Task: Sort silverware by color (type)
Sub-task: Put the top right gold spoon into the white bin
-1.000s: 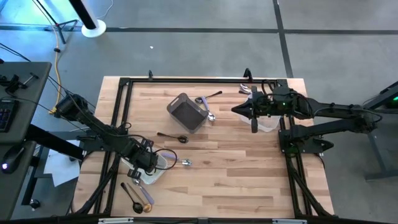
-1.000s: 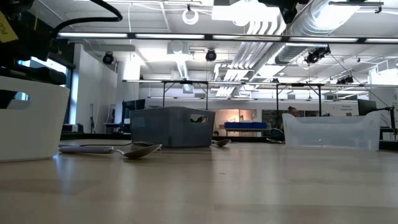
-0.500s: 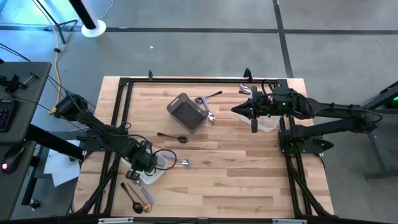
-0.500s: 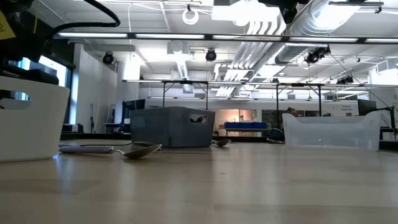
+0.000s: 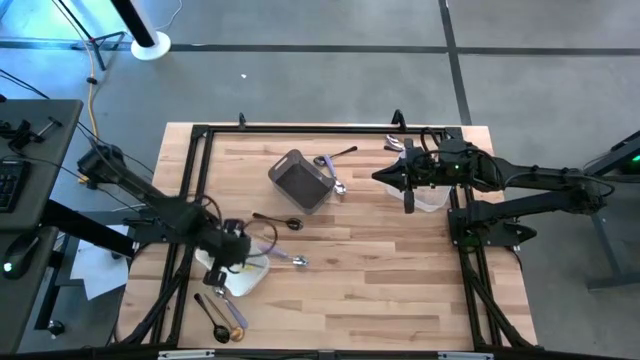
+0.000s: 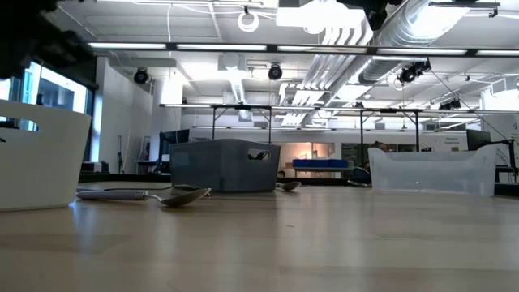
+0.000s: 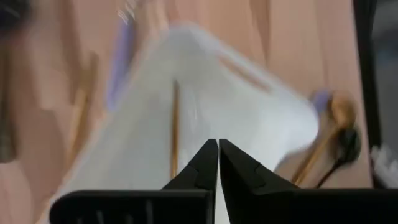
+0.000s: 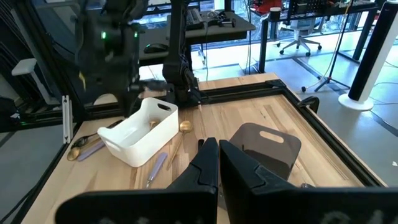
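Observation:
My left gripper hangs shut with nothing in it over the white tray, and a gold piece lies on the tray's floor. A lilac-handled spoon lies on the table just right of the tray, with a black spoon farther back. More silverware lies by the grey bin and at the front left. At the far right my right gripper stays shut and empty, held high beside the clear tub.
The grey bin stands at the table's middle back. A black frame rail runs around the table. Bare wood lies across the middle and front right. In the low view, the tray, bin and tub stand in a row.
My left gripper has risen from inside the white tray to well above it, shifting a little toward the far edge. The gold piece stays in the tray. My right arm has kept still.

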Robot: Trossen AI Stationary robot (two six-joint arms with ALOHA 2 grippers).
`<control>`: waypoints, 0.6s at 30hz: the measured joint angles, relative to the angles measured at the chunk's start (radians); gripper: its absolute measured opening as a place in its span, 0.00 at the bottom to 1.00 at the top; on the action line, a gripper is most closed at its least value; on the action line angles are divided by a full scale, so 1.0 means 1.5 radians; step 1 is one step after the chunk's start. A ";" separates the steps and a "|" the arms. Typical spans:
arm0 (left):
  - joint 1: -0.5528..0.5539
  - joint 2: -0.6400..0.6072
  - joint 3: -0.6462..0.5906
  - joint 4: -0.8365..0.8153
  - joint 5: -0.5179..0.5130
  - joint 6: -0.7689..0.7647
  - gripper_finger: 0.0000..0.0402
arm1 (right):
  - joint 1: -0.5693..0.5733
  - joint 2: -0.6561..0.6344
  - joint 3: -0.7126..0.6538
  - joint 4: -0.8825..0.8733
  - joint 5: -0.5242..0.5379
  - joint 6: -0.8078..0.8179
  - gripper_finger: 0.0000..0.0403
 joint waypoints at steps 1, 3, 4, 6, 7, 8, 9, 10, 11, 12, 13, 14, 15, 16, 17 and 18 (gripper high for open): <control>0.001 -0.014 0.003 0.002 -0.015 -0.010 0.01 | 0.000 0.000 0.000 0.000 0.000 0.000 0.00; 0.001 -0.039 0.003 0.015 -0.042 -0.033 0.00 | 0.000 0.000 0.000 0.000 0.000 0.000 0.00; 0.001 -0.050 0.003 0.025 -0.057 -0.041 0.00 | 0.000 0.000 0.000 0.000 0.000 0.000 0.00; 0.001 -0.068 0.003 0.061 -0.093 -0.050 0.00 | 0.000 0.000 0.000 0.000 0.000 0.000 0.00; 0.001 -0.074 0.003 0.082 -0.113 -0.052 0.00 | 0.000 0.000 0.000 0.000 0.000 0.000 0.00; 0.001 -0.080 0.003 0.109 -0.133 -0.053 0.00 | 0.000 0.000 0.000 0.000 0.000 0.000 0.00; 0.002 -0.083 0.003 0.142 -0.152 -0.050 0.00 | 0.000 0.000 0.000 0.000 0.000 0.000 0.00; 0.003 -0.084 0.003 0.179 -0.167 -0.040 0.00 | 0.000 0.000 0.000 0.000 0.000 0.000 0.00; 0.006 -0.085 0.003 0.212 -0.178 -0.026 0.00 | 0.000 0.000 0.000 0.000 0.000 0.000 0.00; 0.009 -0.086 0.003 0.243 -0.187 -0.012 0.00 | 0.000 0.000 0.000 0.000 0.000 0.000 0.00; 0.015 -0.086 0.003 0.279 -0.196 0.001 0.00 | 0.000 0.000 0.000 0.000 0.000 0.000 0.00; 0.021 -0.086 0.003 0.314 -0.205 0.014 0.00 | 0.000 0.000 0.000 0.000 0.000 0.000 0.00; 0.029 -0.086 0.003 0.344 -0.215 0.029 0.00 | 0.000 0.000 0.000 0.001 0.000 0.000 0.00; 0.038 -0.086 0.003 0.374 -0.221 0.047 0.00 | 0.000 0.000 0.000 0.003 0.000 0.000 0.00; 0.048 -0.086 0.003 0.406 -0.226 0.065 0.00 | 0.000 0.000 0.000 0.003 0.000 0.000 0.00; 0.057 -0.086 0.003 0.435 -0.228 0.082 0.00 | 0.000 0.000 0.000 0.003 0.000 0.000 0.00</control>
